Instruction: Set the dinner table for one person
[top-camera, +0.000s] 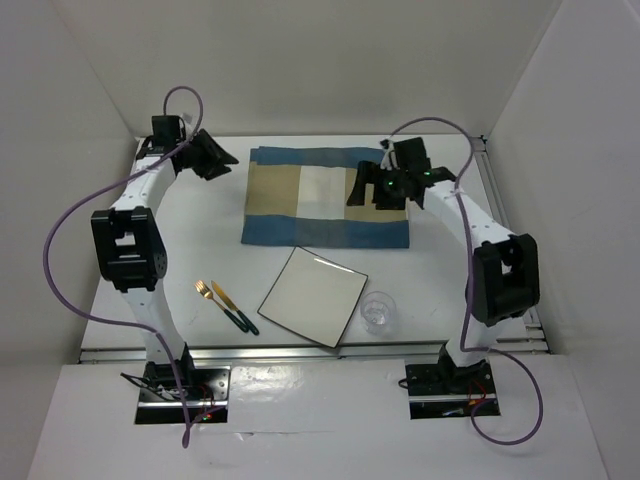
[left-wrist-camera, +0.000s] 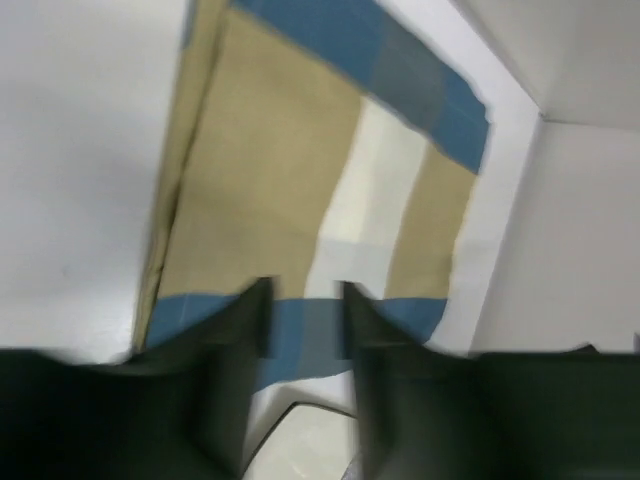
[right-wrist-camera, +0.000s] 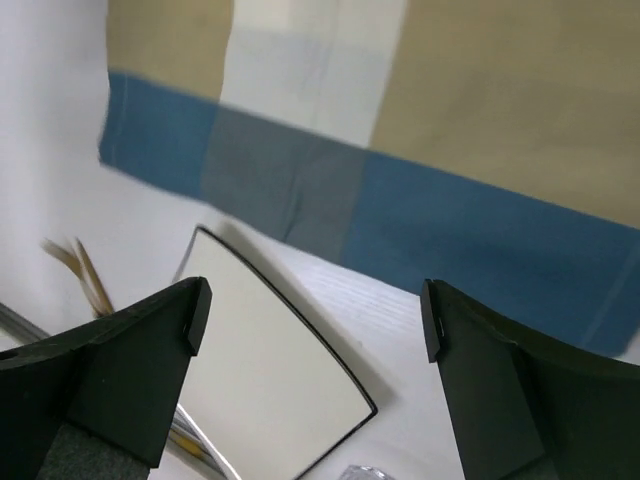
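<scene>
The white dinner table (top-camera: 200, 230) carries a blue-and-tan striped placemat (top-camera: 325, 197) at the middle back. A square white plate with a dark rim (top-camera: 313, 296) lies in front of it, apart from it. A fork and a knife with green handles (top-camera: 226, 305) lie left of the plate, and a clear glass (top-camera: 378, 312) stands at its right. My left gripper (top-camera: 213, 156) hovers open and empty beside the placemat's far left corner. In the left wrist view the gripper (left-wrist-camera: 305, 320) looks along the placemat (left-wrist-camera: 280, 180). My right gripper (top-camera: 372, 188) is wide open and empty above the placemat's right part. In the right wrist view the gripper (right-wrist-camera: 315, 315) frames the plate (right-wrist-camera: 270, 370).
White walls close in the table at the back and both sides. A metal rail (top-camera: 300, 352) runs along the near edge, with both arm bases in front of it. Fork tines (right-wrist-camera: 85, 272) and the glass rim (right-wrist-camera: 365, 472) show in the right wrist view.
</scene>
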